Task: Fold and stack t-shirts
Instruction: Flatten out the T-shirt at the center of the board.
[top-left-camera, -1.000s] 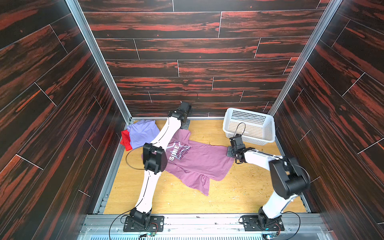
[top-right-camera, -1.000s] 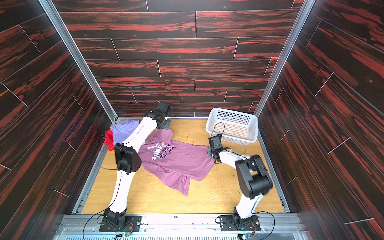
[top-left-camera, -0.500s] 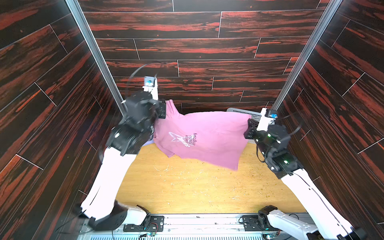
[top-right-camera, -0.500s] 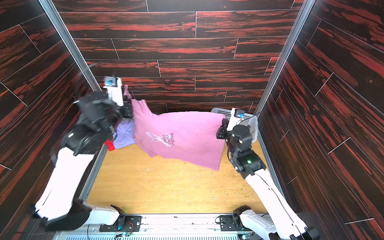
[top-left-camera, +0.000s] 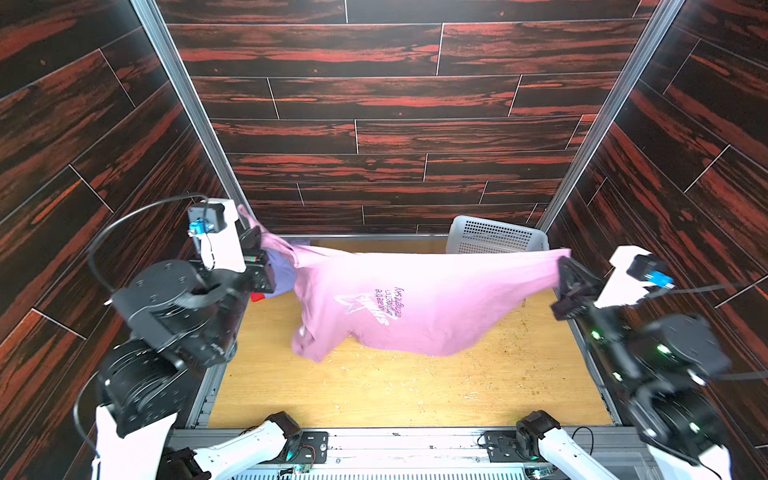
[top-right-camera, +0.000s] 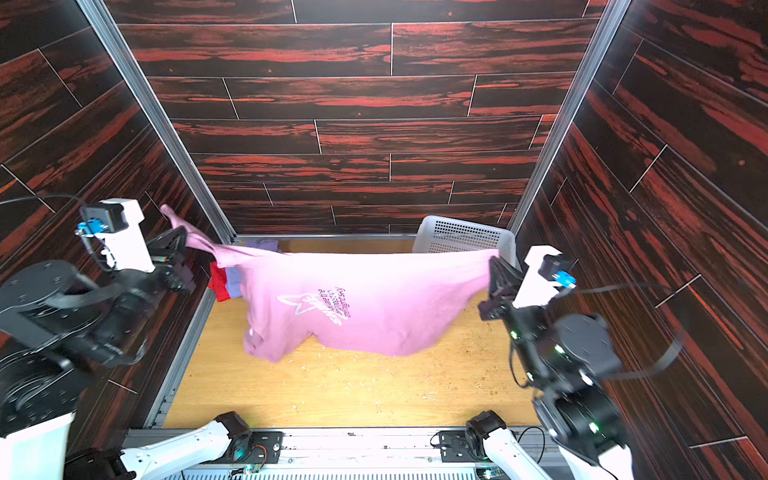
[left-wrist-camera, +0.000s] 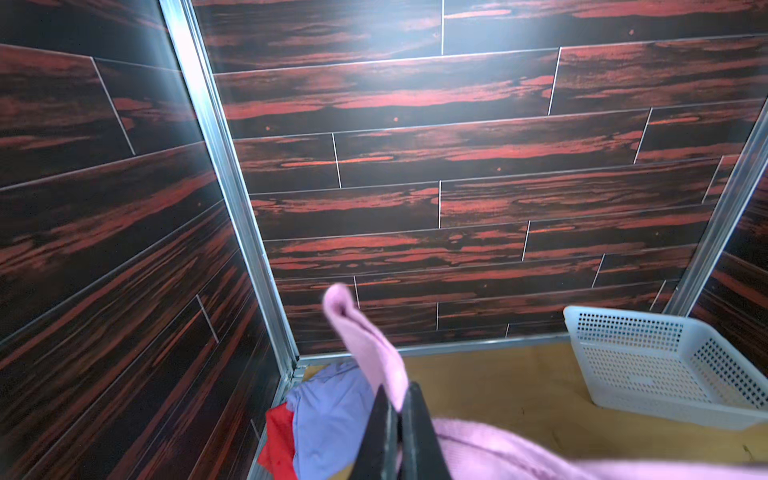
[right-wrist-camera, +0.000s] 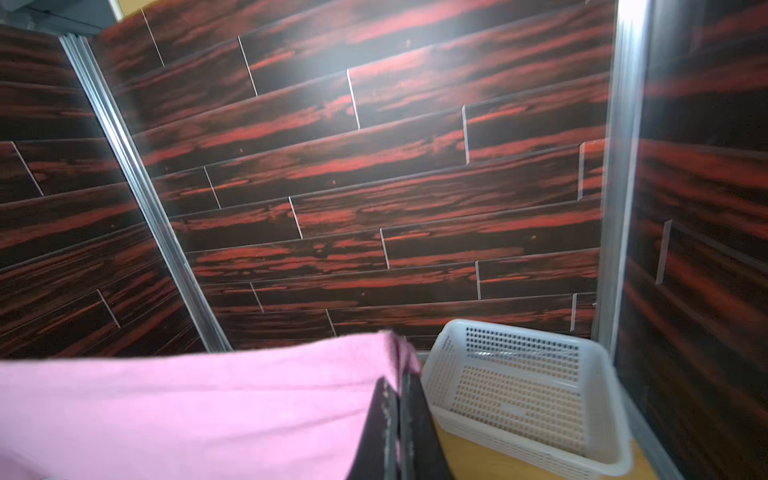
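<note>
Clamping a sleeve of the pink-mauve soft cloth t-shirt (top-left-camera: 415, 299) in the black left gripper (top-left-camera: 258, 243), with jaws pressed shut on the cloth, high against the left wall. Showing, in the left wrist view and both top views, a rolled tip of that sleeve poking up past the gripper's dark fingertips (left-wrist-camera: 384, 419).

Showing also, from the left wrist, the crumpled lavender cloth t-shirt (left-wrist-camera: 328, 411) lying in the far left corner of the light wooden surface (top-left-camera: 374, 395). Catching the red cloth t-shirt (left-wrist-camera: 278, 440) peeking out from under it. Hiding part of the lavender one behind the hanging shirt in both top views.

Stretching the pink-mauve t-shirt in mid-air across the workspace, well clear of the surface, with the lower edge sagging.

Displaying, in both top views only, a pale star print (top-left-camera: 353, 303) and larger white letters too creased to read. Running sideways beside them in a top view, small dark lettering (top-left-camera: 390, 303), reading partly as "are the" and "night sky".

Gripping the opposite edge of the same t-shirt in the black right gripper (top-left-camera: 565, 270), with jaws likewise closed on the cloth, near the right wall.

Revealing, in the right wrist view, the perforated floor of the white plastic basket (right-wrist-camera: 519, 395) in the far right corner. Giving only its rim and back wall above the shirt's upper edge in both top views.
</note>
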